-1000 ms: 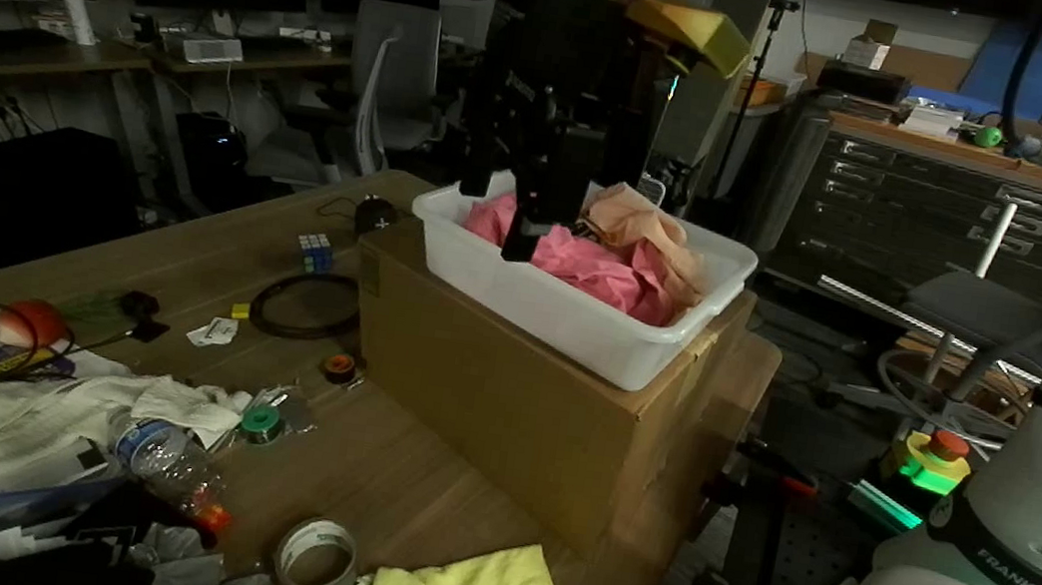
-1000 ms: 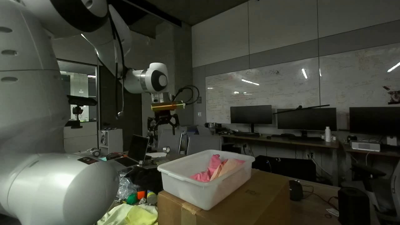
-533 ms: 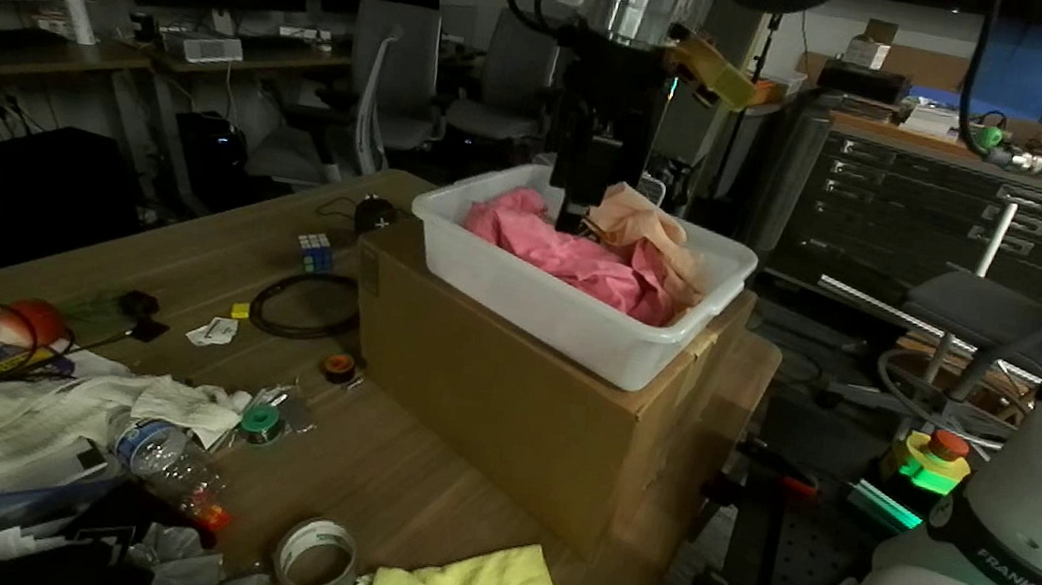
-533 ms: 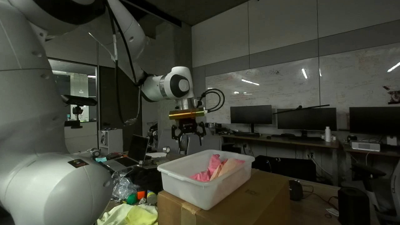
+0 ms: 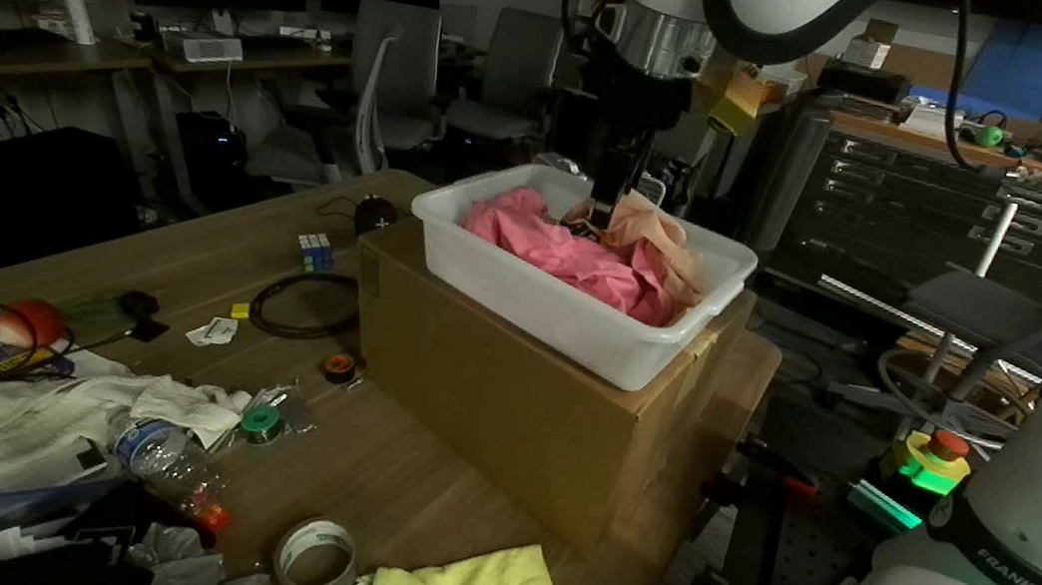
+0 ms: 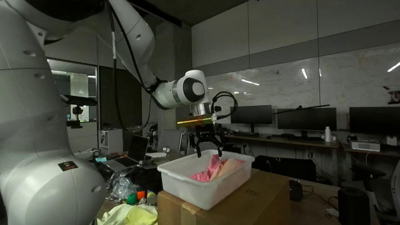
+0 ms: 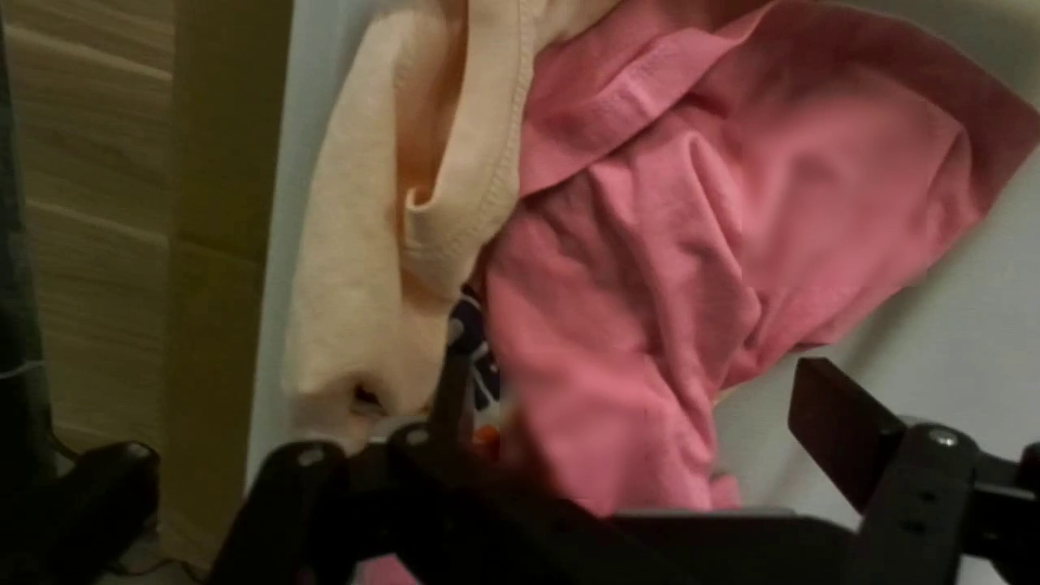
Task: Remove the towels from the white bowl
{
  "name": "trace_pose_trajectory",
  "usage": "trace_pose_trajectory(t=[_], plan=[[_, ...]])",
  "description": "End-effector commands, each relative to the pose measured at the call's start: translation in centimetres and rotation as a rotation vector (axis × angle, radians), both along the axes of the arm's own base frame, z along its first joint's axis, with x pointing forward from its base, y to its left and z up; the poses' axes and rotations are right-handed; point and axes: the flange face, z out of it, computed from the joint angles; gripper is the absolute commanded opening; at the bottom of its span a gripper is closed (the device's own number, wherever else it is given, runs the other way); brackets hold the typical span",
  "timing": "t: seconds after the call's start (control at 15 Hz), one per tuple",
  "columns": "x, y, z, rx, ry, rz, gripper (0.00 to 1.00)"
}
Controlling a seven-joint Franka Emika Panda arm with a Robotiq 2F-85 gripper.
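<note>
While grpr (image 6: 209, 154) gapes, towels (image 7: 601, 268) (pk & peach) lie below.

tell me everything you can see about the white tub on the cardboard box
The white tub is rectangular and open-topped, with rounded corners and a protruding rim; it looks like plastic. It stands upright on the cardboard box. Inside, a crumpled pink towel and a peach towel lie against each other, with something dark and patterned showing between them. The open gripper is over the tub; no contact with it is visible.
</note>
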Motion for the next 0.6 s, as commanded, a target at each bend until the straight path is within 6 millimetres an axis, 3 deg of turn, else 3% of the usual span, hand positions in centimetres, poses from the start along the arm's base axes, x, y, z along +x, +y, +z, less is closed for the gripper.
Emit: trace_pose_trajectory(t=[0.0, 0.27, 0.53], plan=[[0.4, -1.3, 0.0, -0.044, -0.037, -0.169, 1.0], [0.9, -1.4, -0.9, -0.06, -0.023, -0.26, 1.0], [1.8, -0.8, -1.0, 0.009, -0.021, -0.206, 1.0]])
